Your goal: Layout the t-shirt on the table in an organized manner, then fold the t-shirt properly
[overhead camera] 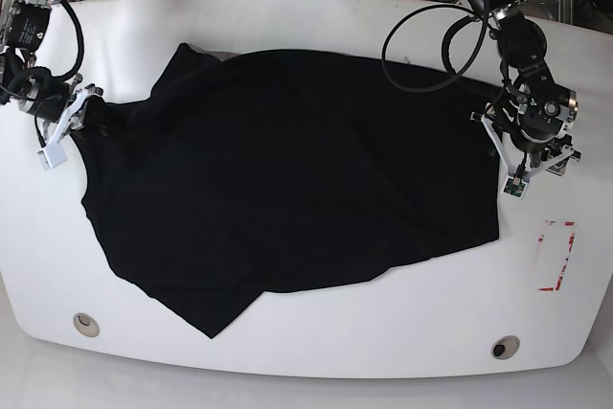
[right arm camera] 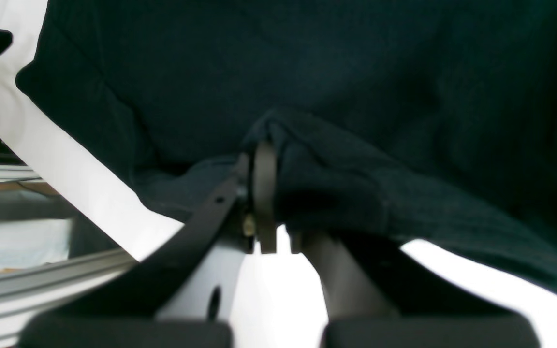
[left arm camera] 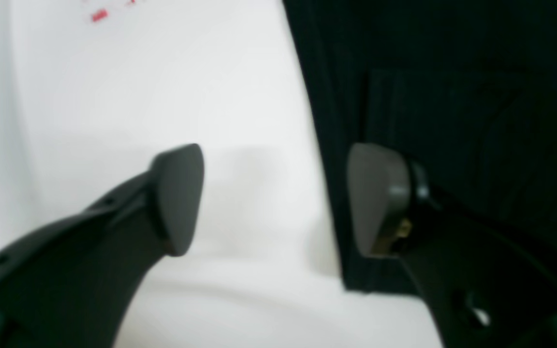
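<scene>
**A:** Start at the right gripper (right arm camera: 271,193): jaws pinched together on a bunched fold of the t-shirt (right arm camera: 356,87), the cloth humped up over the pads in the wrist view. From the base view that grip sits at the shirt's edge on the robot's right, beside what looks like a sleeve.

**B:** And the left gripper (left arm camera: 273,198)?

**A:** Spread wide, nothing between the pads. One fingertip (left arm camera: 179,198) sits over bare white table (left arm camera: 162,96), the other over dark fabric, so it straddles the shirt's side edge. Whether it touches the surface, I can't tell.

**B:** So where's the shirt overall?

**A:** Spread across the middle of the table, mostly open but not square: skewed, one corner dragging down toward the near grommet hole (overhead camera: 85,324), creases running through the body. The red tape rectangle (overhead camera: 556,254) lies clear of the cloth, on the left arm's side.

**B:** Still the layout step, then?

**A:** That's my read. No fold is made; this is flattening and straightening.

**B:** Next move?

**A:** I'd judge the left claw needs to close on that edge beneath it, then both arms pull apart to draw the cloth taut. The risk is the empty claw grabbing only one layer, or the pull dragging the whole shirt sideways instead of smoothing it.
</scene>
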